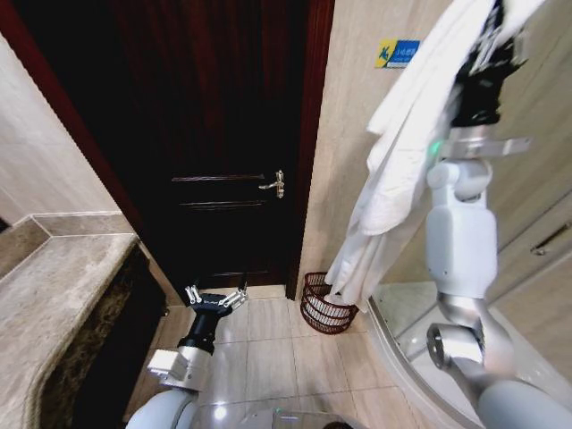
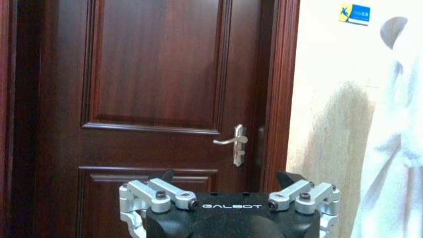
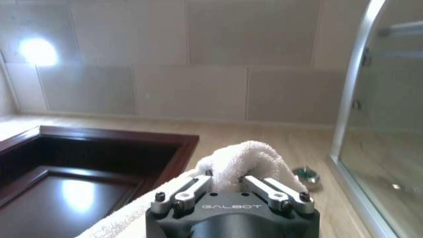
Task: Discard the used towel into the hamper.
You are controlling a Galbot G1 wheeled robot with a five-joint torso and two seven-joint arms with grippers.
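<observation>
1. Right gripper [image 1: 492,45] raised high at upper right of the head view, fingers pinched together on a white towel [image 1: 393,161].
2. Towel draped in long folds down the right-centre of the frame, lower end hanging just above and in front of the hamper [image 1: 323,306].
3. Hamper standing on the tiled floor [image 1: 268,357], lower centre-right, beside the dark wooden door [image 1: 223,134] and against the beige wall [image 1: 357,116].
4. Left gripper [image 1: 215,298] low at lower centre-left, fingers spread wide, holding nothing, pointed toward the door.
5. Metal door handle [image 1: 273,184] mid-frame; stone counter [image 1: 54,295] at lower left.
</observation>
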